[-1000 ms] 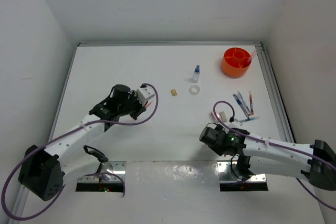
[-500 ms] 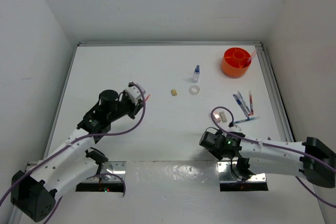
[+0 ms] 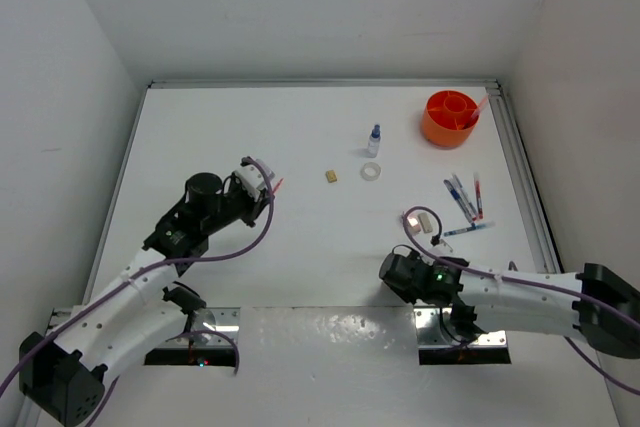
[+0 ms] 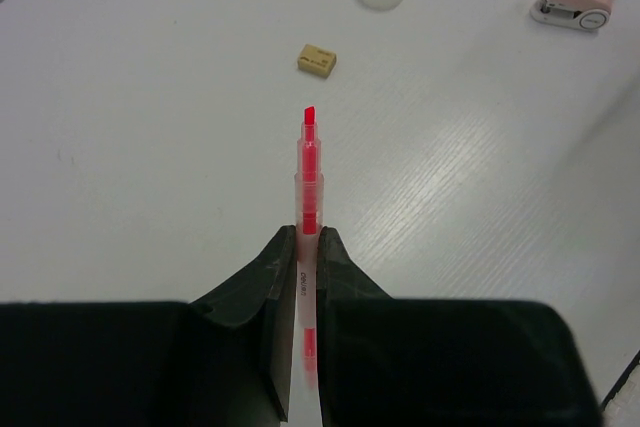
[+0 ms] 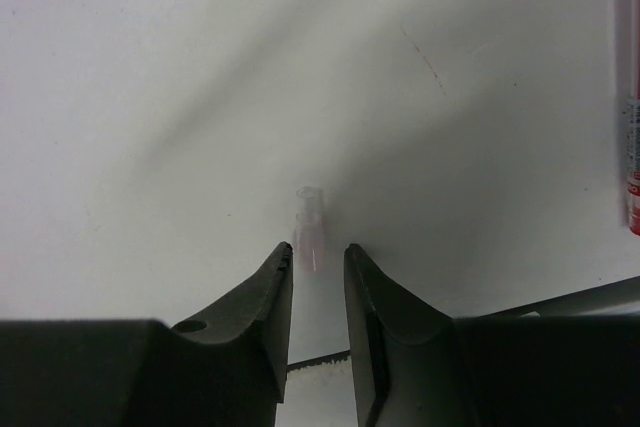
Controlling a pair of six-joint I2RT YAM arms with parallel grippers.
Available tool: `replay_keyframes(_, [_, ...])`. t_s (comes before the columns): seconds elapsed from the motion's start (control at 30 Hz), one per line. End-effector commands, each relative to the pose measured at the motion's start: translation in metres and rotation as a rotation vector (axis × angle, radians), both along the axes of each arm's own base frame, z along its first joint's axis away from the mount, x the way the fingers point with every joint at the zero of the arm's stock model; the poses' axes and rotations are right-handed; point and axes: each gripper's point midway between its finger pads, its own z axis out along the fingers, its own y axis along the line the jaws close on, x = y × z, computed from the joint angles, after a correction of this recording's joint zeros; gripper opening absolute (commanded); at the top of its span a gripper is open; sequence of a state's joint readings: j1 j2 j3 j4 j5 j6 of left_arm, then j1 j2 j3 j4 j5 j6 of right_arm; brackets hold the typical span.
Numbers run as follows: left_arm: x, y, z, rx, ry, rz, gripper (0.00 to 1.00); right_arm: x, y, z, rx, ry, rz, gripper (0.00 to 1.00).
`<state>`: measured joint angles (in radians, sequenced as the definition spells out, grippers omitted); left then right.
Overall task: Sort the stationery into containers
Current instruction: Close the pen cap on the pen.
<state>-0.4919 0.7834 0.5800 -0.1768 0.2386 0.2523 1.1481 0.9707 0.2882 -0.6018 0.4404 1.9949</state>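
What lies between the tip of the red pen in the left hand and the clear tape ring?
Only a tan eraser, apart from both; the left wrist view shows it.

**Your two arms: white links, black joints, purple cables.**
You see the left arm (image 3: pixel 130 282) and the right arm (image 3: pixel 520 292) built of white tubes with black motor housings. A thin purple cable (image 3: pixel 266 215) runs along each one, and a small green light (image 3: pixel 432 272) glows on the right one. The left claw (image 4: pixel 310 237) and the right claw (image 5: pixel 318 252) have matte black, wedge-shaped fingers; one finger of the right claw shows a small round hole.
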Motion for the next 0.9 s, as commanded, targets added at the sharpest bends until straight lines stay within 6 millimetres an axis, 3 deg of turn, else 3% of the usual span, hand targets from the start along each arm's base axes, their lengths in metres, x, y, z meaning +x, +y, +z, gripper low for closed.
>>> replay_keyframes(0.0, [0.002,0.000,0.014,-0.028,-0.046,0.013,0.00,-0.010,-0.027,-0.018,0.045,0.076,-0.317,0.27])
replay_keyframes(0.1, [0.002,0.003,0.013,-0.019,-0.049,0.028,0.00,-0.015,-0.043,-0.025,0.025,0.075,-0.351,0.26])
replay_keyframes(0.47, [0.004,0.008,0.018,-0.025,-0.060,0.053,0.00,-0.014,-0.056,-0.031,-0.040,0.057,-0.335,0.23])
replay_keyframes(0.7, [0.006,0.012,0.025,-0.034,-0.073,0.070,0.00,-0.006,-0.072,-0.008,-0.320,0.088,-0.139,0.22])
replay_keyframes(0.87, [0.008,0.018,0.029,-0.026,-0.084,0.092,0.00,0.003,-0.061,0.003,-0.432,0.170,0.000,0.24])
